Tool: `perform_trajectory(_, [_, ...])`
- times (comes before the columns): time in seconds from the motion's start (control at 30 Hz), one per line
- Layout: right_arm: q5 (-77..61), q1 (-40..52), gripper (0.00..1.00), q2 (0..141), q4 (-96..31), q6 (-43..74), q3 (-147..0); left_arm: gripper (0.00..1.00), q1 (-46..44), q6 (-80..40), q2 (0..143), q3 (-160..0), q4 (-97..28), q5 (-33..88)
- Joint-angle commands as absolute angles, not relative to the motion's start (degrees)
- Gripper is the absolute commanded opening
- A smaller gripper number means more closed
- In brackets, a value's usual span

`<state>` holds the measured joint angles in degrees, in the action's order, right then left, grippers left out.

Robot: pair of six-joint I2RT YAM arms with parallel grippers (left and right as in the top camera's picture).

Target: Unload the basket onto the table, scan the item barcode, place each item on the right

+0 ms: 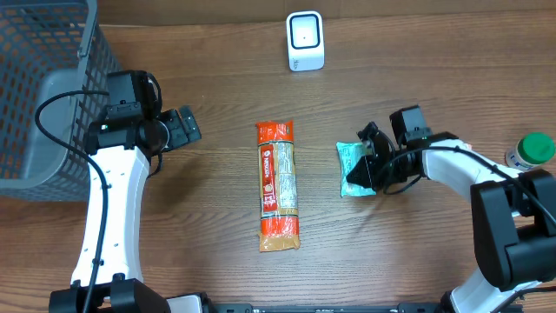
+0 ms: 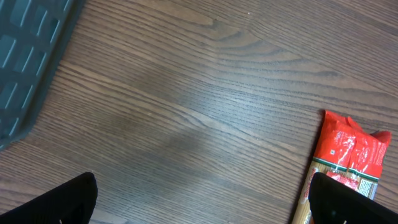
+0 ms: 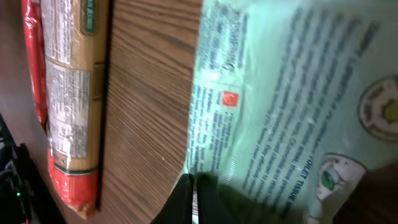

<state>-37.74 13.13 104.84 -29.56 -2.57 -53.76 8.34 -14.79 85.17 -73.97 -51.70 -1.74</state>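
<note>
Counting one each: scanner (image 1: 305, 41), spaghetti pack (image 1: 278, 185), tissue pack (image 1: 351, 160), green-capped bottle (image 1: 532, 149), basket (image 1: 52, 52). Right gripper (image 1: 358, 176) pinched tight on tissue pack's edge; pack sits just right of spaghetti pack, well apart from scanner. Left gripper (image 1: 184, 126) spread wide, empty, near basket.

Your desk (image 1: 217, 78) layout
Pasta packet (image 1: 278, 185) lies centre; tissue pack (image 1: 351, 157) right of it, scanner (image 1: 305, 41) behind, basket (image 1: 43, 87) far left.

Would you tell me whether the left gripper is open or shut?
Open: the left gripper has its fingers far apart in the wrist view, nothing held between them.
</note>
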Motion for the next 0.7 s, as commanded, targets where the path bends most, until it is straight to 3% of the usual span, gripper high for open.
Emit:
perform_trajectory(0.0, [-32.38, 13.21, 0.05, 105.10, -27.46, 0.56, -50.81, 1.00, 8.23, -14.13, 85.17, -74.24, -51.68, -1.52])
perform_trajectory(0.17, [-21.93, 13.21, 0.04, 105.62, -27.73, 6.52, -49.82, 1.00, 8.23, -14.13, 85.17, -74.24, -51.68, -1.52])
perform_trajectory(0.33, [-27.90, 13.21, 0.04, 105.60, -27.64, 6.17, -50.43, 1.00, 8.23, -14.13, 85.17, -74.24, -51.68, -1.50])
perform_trajectory(0.5, [-43.59, 12.69, 0.04, 104.16, -33.98, -4.16, -56.53, 1.00, 8.23, -14.13, 85.17, -74.24, -51.68, -1.52])
perform_trajectory(0.67, [-45.10, 10.26, 0.04, 103.33, -40.73, -6.59, -62.22, 1.00, 8.23, -14.13, 85.17, -74.24, -51.68, -1.52])
